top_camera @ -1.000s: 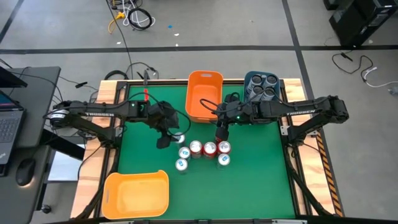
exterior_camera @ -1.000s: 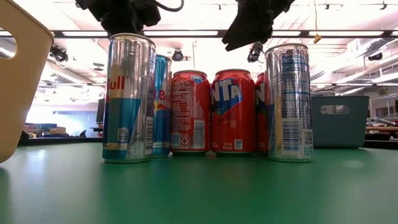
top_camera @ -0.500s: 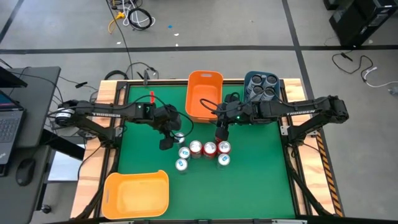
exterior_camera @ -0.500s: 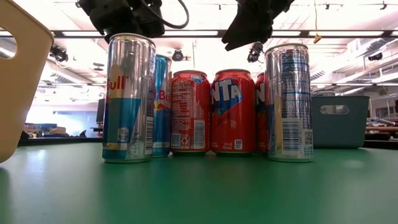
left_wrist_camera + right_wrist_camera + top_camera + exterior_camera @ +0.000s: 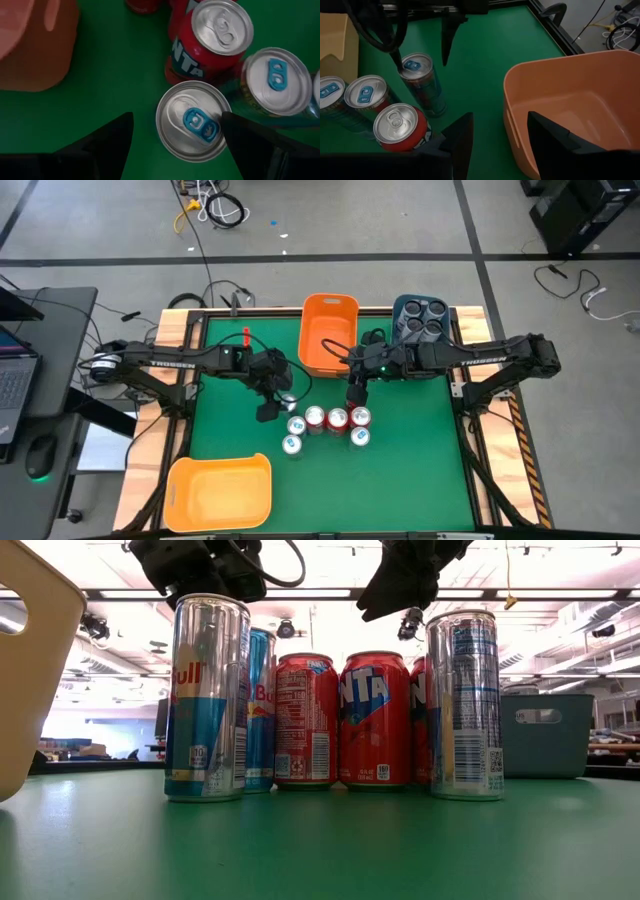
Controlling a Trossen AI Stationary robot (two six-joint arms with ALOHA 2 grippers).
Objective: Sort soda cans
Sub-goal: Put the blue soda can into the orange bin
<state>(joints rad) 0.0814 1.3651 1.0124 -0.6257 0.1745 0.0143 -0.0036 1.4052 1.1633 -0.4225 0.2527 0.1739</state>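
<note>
Several soda cans stand upright in a cluster mid-table (image 5: pixel 325 425): red ones (image 5: pixel 375 720) and tall silver-and-blue ones (image 5: pixel 207 695). Dark grey cans sit in the blue bin (image 5: pixel 420 318). My left gripper (image 5: pixel 177 145) is open and hovers over the cluster's far-left silver-topped can (image 5: pixel 194 120), with one finger on either side of its top; I see no touch. My right gripper (image 5: pixel 500 145) is open above the table between the orange bin (image 5: pixel 580 95) and a red can (image 5: pixel 400 127).
An orange bin (image 5: pixel 328 335) and the blue bin stand at the table's far edge. A yellow-orange bin (image 5: pixel 220 490) sits at the near left corner. Bare green table lies to the right of the cans and along the near edge (image 5: pixel 400 480).
My left gripper has come down a little over the far-left can of the cluster. The cans have stayed where they were.
</note>
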